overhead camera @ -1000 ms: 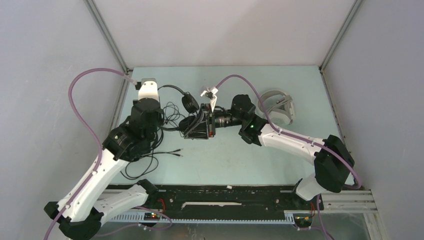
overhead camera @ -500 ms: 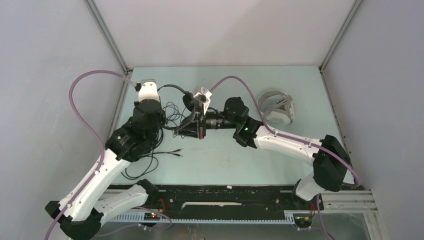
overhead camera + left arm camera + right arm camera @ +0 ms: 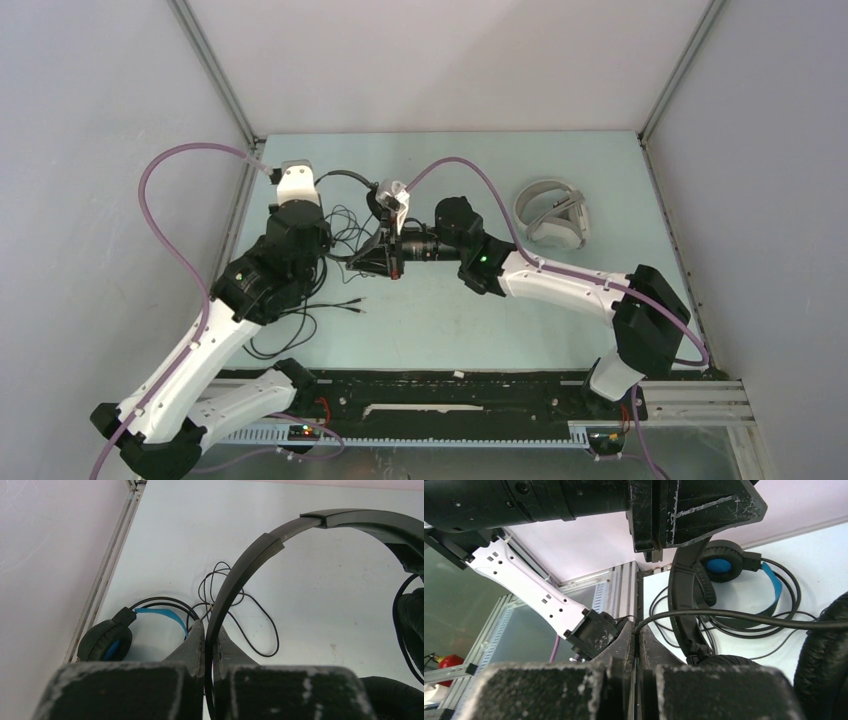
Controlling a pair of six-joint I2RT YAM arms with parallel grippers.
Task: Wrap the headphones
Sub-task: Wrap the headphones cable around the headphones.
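Note:
My left gripper (image 3: 210, 626) is shut on the thin headband (image 3: 260, 550) of the slim black headphones, which hang above the table with their ear cups (image 3: 824, 650) near my right wrist. Their black cable (image 3: 724, 615) runs into my right gripper (image 3: 636, 628), which is shut on it just below the left gripper, at the table's middle left (image 3: 358, 261). The bulkier black headphones with the blue-lined band (image 3: 107, 640) lie on the table by the left wall. The white headphones (image 3: 553, 212) lie at the back right, wrapped in their pale cable.
Loose black cable loops (image 3: 250, 612) lie on the pale green table under the held headset, and a plug end (image 3: 350, 306) trails toward the front. A metal rail (image 3: 107, 565) runs along the left wall. Purple hoses arch over both arms.
My right arm has slid left toward the left gripper, and its jaws have closed on the black cable. The left arm has hardly moved and still grips the headband.

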